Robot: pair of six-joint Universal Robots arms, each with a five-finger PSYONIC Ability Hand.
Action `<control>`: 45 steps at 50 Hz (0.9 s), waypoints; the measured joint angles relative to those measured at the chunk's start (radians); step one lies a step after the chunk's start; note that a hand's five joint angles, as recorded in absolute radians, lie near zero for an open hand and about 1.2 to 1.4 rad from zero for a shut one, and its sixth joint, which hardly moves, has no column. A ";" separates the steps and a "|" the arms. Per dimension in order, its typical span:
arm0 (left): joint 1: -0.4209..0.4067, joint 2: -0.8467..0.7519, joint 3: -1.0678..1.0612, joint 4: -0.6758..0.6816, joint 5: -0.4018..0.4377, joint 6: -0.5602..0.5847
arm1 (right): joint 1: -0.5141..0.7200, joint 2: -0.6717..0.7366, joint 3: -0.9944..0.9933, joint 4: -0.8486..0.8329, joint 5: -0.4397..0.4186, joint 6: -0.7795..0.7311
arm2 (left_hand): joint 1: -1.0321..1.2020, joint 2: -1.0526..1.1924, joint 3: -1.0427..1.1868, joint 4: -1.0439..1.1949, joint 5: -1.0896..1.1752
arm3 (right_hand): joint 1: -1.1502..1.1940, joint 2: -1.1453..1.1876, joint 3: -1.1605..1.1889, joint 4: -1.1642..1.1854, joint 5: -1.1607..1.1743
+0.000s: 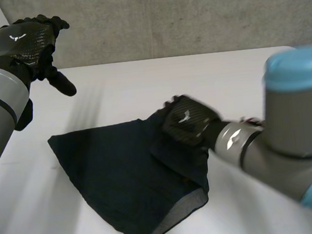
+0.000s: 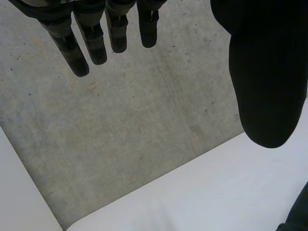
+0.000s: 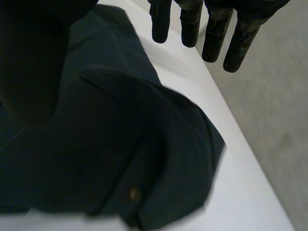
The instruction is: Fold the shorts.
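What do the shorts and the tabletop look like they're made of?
Shorts: dark navy woven cloth with a matte finish, probably cotton or a light denim. It creases softly, and the inside at the opening looks paler grey. Table: smooth white matte surface, possibly laminate; its core cannot be told.

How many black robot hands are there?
2. The left robot hand hangs open above the table, at its far left; the right robot hand, open, is over the right part of the dark shorts.
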 measured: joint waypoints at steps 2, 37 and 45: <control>0.000 -0.001 -0.004 0.005 -0.001 0.000 | 0.008 0.008 0.008 -0.026 -0.003 -0.006 | 0.000 0.000 0.000 0.000 0.000 | 0.000 0.000 0.000 0.000 0.000; -0.005 -0.018 -0.032 0.062 0.001 0.009 | -0.417 0.258 -0.195 -0.490 0.332 0.065 | 0.000 0.000 0.000 0.000 0.000 | 0.510 0.591 0.607 0.593 0.572; -0.009 -0.099 -0.038 0.074 0.008 0.014 | -0.435 0.137 -0.160 -0.387 0.307 0.175 | 0.000 0.000 0.000 0.000 0.000 | 0.055 -0.001 -0.001 -0.001 0.002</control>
